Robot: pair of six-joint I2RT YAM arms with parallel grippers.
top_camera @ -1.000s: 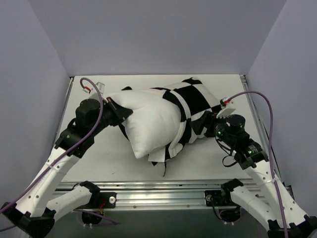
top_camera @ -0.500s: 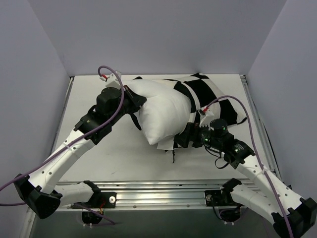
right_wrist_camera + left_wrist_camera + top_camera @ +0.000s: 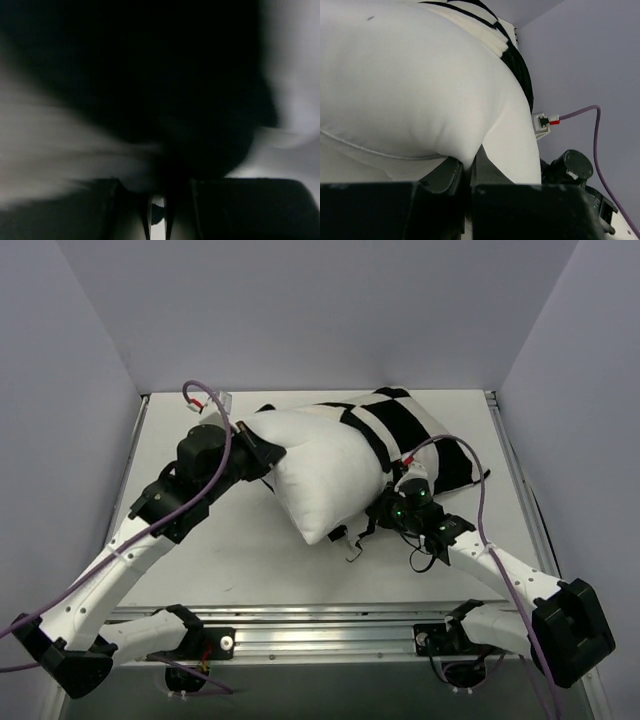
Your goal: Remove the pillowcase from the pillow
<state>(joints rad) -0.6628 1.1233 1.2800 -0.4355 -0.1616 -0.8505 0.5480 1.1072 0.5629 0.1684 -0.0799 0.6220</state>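
Since a second ago the right gripper (image 3: 383, 510) has swung in from the right and shut. The pillow (image 3: 320, 470) has been drawn a little toward the far side with the left arm.

One pillowcase (image 3: 415, 430), checked black and white, is bunched over the right end of the one white pillow, so most of the pillow's left and near part is bare. Both lie on the middle and far right of the table (image 3: 220, 560). There are two arms, each with one gripper.

The left gripper (image 3: 262, 448) is at the pillow's far left corner, its jaws pinched tight on a fold of the white fabric; its wrist view shows the fold squeezed between the fingers (image 3: 455, 175). The right gripper sits at the near right of the bundle, against the pillowcase's near hem. Its wrist view is blurred and dark, but the fingers (image 3: 145, 210) stand nearly together with dark cloth between them.

The pillowcase reaches close to the table's far edge and nears the right edge. Bare table shows to the left of the pillow and along the near side up to the metal rail (image 3: 320, 625). Walls close off the left, far and right sides.
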